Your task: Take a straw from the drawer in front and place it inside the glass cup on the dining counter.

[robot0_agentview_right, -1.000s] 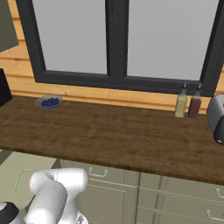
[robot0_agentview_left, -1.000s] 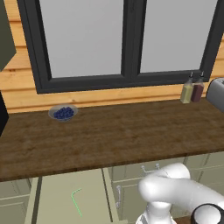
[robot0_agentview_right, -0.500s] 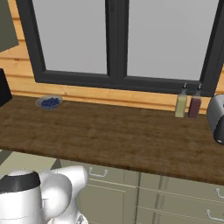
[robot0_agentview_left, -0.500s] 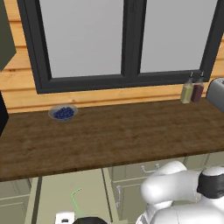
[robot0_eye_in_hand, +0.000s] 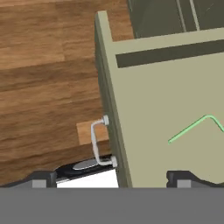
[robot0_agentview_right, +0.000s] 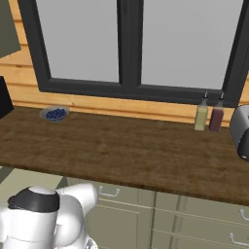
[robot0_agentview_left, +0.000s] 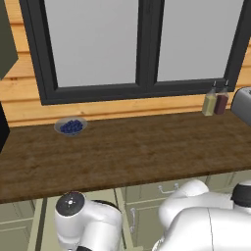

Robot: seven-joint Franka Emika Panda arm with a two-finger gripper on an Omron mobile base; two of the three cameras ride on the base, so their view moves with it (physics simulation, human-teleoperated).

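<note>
The hand view looks straight down into the pulled-out drawer [robot0_eye_in_hand: 157, 87], pale olive green with a small curved silver handle [robot0_eye_in_hand: 97, 142] on its front panel. A thin green bent straw [robot0_eye_in_hand: 192, 127] lies on the drawer floor at the right. My gripper [robot0_eye_in_hand: 113, 178] hangs open above the drawer's front edge. One fingertip [robot0_eye_in_hand: 41, 177] is outside the front panel and the other is over the drawer floor, below the straw. Nothing is between them. The glass cup and the dining counter are out of view.
A wood worktop [robot0_agentview_left: 127, 152] runs under a dark-framed window. It carries a small bowl of blueberries [robot0_agentview_left: 71, 126], two bottles [robot0_agentview_left: 214, 102] and a toaster [robot0_agentview_right: 240, 131]. Closed green drawers [robot0_agentview_right: 109, 192] sit below it. Wood floor [robot0_eye_in_hand: 43, 65] lies beside the open drawer.
The arm has swung left and forward over the open drawer. Its white link now covers the spot where the straw showed in the left base view. The jaws stay wide apart.
</note>
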